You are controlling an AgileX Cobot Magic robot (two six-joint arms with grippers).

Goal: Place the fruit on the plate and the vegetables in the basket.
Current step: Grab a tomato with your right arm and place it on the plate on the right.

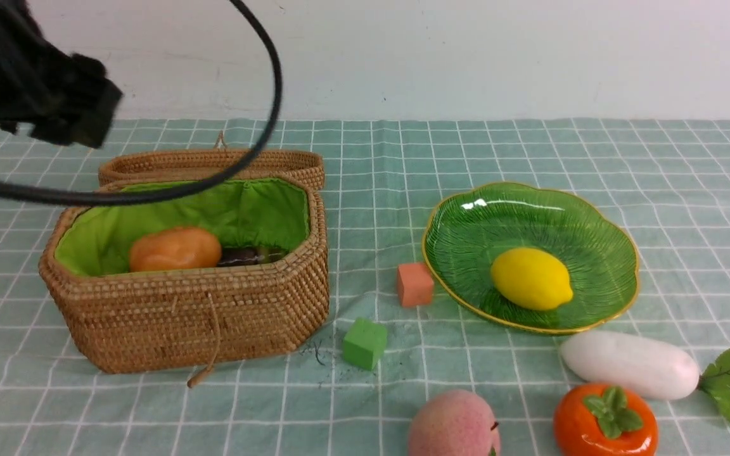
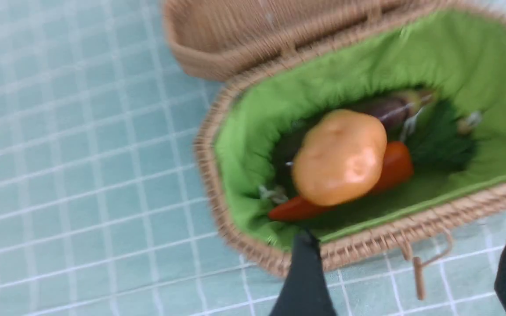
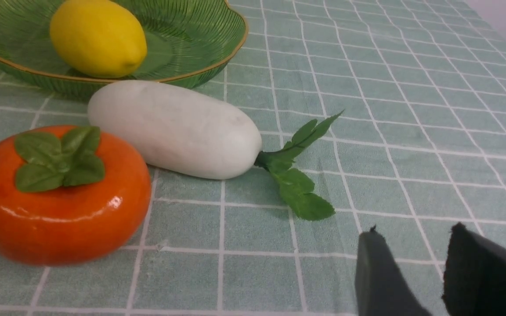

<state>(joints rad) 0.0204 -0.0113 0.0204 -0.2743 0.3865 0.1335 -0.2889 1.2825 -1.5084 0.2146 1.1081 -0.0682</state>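
Far on the left, the black left arm hung high above the counter, which had a pale green checked cloth on it. The left claw was up over the basket's near edge. Its two fingers were wide apart and nothing was between them.

Under it sat the brown woven basket with its lid flipped back behind it. Inside, on the bright green lining, the potato lay on top of the carrot. The dark eggplant lay just beside the potato.

To the right of the basket, a green cube sat on the cloth. An orange cube sat just beside the plate's left rim.

The green glass plate had only the lemon in it.

In front of the plate, the pink peach sat on the cloth at the near edge. The white radish lay on its side just in front of the plate, with its leaves pointing right. The persimmon sat upright just in front of the radish, close to it or touching it.

The right claw was low over bare cloth near the radish's leaves. Its fingers were a little apart and held nothing.
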